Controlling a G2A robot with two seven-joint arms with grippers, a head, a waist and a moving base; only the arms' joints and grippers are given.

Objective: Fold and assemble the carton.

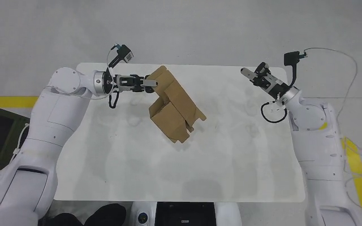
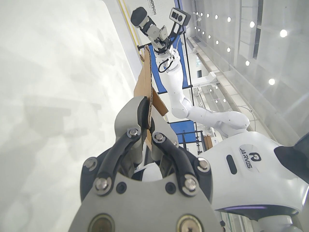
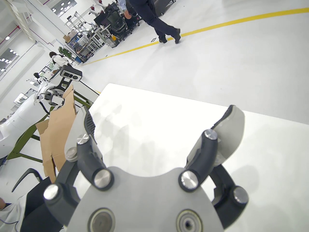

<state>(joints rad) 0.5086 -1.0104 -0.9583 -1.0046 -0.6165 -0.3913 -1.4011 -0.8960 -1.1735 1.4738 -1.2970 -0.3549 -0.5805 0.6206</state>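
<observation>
A brown cardboard carton (image 1: 173,107), partly folded with flaps sticking out, is held tilted above the middle of the white table (image 1: 113,169). My left gripper (image 1: 151,83) is shut on the carton's far-left flap. In the left wrist view the fingers (image 2: 142,114) pinch the corrugated edge of the carton (image 2: 144,78). My right gripper (image 1: 248,74) stands open over the table's far right corner, away from the carton, with nothing between its fingers (image 3: 82,124). In the right wrist view the carton (image 3: 56,131) hangs off to the side.
The table's near half and right side are bare. A yellow floor line (image 1: 17,101) runs left of the table, with grey floor beyond the far edge.
</observation>
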